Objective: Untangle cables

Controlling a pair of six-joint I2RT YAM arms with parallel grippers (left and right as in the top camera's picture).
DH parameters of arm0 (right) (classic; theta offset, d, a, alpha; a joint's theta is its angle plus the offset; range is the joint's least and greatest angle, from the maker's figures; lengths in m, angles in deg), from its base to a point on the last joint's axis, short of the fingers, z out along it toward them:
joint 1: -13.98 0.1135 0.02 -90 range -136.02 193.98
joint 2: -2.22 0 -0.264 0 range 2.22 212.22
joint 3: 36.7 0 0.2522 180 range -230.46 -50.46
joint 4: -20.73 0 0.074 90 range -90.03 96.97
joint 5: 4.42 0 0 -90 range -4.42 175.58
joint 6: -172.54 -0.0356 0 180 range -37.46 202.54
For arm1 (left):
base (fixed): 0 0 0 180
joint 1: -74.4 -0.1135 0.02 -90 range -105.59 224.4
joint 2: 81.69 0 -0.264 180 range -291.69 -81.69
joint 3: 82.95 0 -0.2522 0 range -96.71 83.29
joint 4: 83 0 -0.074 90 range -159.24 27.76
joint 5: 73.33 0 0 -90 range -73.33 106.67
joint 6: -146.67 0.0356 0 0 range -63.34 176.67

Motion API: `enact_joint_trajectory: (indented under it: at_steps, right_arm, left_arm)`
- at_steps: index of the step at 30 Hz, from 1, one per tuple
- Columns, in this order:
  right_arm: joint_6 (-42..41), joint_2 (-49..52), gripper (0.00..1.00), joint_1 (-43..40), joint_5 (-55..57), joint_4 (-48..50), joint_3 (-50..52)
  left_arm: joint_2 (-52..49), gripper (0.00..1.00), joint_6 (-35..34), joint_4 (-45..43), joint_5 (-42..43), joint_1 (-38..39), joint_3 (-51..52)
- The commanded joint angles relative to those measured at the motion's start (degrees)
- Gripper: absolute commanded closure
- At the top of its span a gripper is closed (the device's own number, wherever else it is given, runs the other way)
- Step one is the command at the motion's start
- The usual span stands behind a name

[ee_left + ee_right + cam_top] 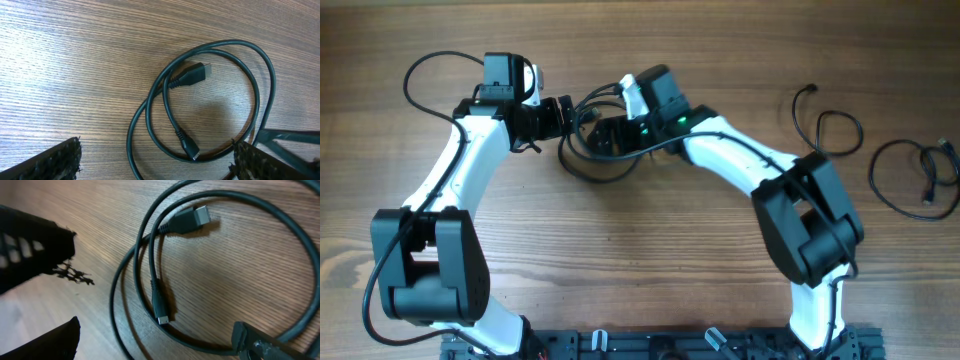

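Note:
One coiled black cable (595, 178) lies on the wooden table at the upper middle, under both grippers. The left wrist view shows its loops, its wide silver-tipped plug (192, 75) and its small plug (190, 148) inside the coil. My left gripper (572, 115) (157, 170) hangs open above the coil's near edge and holds nothing. My right gripper (607, 130) (155, 345) is open over the same coil, by the small plug (160, 314) and wide plug (187, 219). Two other cables lie apart at the right: a loose one (838, 125) and a coiled one (915, 178).
In the right wrist view, the dark mass at the upper left (30, 245) is the left gripper, close by. The arms' own thick black wires loop near the left arm (420, 75). The arm bases stand at the table's front edge (670, 345).

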Motion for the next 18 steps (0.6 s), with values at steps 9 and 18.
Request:
enact_joint_trajectory:
  at_steps: [9, 18]
  right_arm:
    - [-3.3, 6.5, 0.00, 2.7, 18.1, 0.6, 0.4]
    - [-11.9, 6.5, 0.00, -2.8, 26.0, -7.1, 0.4]
  left_arm:
    - [-0.7, 0.00, 0.5, -0.2, -0.6, -0.1, 0.6]
    - [-0.8, 0.00, 0.5, -0.2, -0.5, -0.1, 0.6]
